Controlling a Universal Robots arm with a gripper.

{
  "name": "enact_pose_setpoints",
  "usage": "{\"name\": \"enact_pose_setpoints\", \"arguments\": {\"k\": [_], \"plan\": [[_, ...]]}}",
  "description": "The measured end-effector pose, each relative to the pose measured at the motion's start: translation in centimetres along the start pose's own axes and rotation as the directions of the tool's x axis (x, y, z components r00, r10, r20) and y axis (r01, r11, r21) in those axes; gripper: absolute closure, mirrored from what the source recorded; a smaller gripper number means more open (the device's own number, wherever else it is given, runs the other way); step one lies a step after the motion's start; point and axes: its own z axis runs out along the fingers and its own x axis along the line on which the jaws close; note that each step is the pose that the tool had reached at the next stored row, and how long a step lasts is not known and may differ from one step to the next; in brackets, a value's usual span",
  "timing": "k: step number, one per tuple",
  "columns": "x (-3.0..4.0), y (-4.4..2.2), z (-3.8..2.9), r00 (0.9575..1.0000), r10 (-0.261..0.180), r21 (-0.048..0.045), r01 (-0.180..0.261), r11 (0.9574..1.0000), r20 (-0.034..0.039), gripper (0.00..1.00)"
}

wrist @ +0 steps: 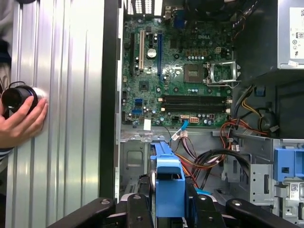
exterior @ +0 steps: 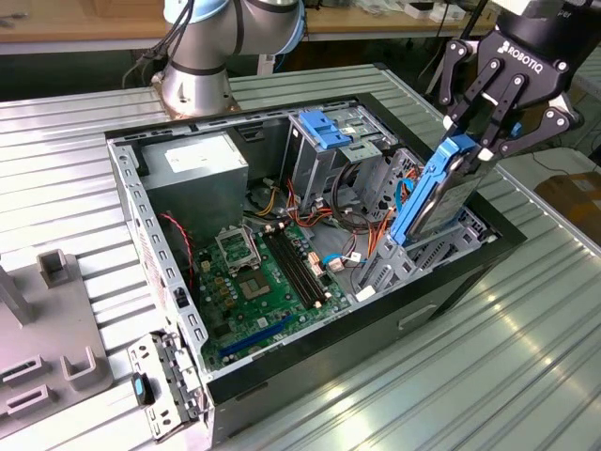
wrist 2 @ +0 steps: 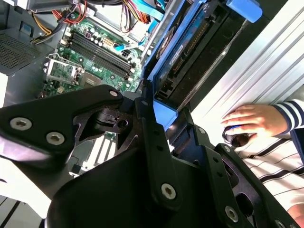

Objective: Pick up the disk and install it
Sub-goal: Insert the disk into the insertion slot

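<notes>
Hand [exterior: 481,143] clenched on the disk [exterior: 439,197], gripping its top end. Disk tilted, lower end inside the open computer case [exterior: 366,340].

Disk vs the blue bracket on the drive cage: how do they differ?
The disk stands on edge, tilted, in the claw; the blue bracket lies atop the cage, untouched. The disk has a grey body; the blue bracket is all blue. Both have bright blue plastic.

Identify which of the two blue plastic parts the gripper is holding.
The disk, standing on edge in the gripper; the blue bracket sits atop the drive cage, untouched.
</notes>
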Motion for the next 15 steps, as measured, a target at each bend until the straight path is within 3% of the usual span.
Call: {"name": "enact_pose_setpoints", "arguments": {"k": [11,15], "plan": [[0.04,-0.11,2.40,1.0000,0.010,0.0000,-0.010,1.0000,0.0006,0.64],[0.04,-0.17,3.74,0.9999,0.016,0.0000,-0.016,0.9999,0.0008,0.64]]}}
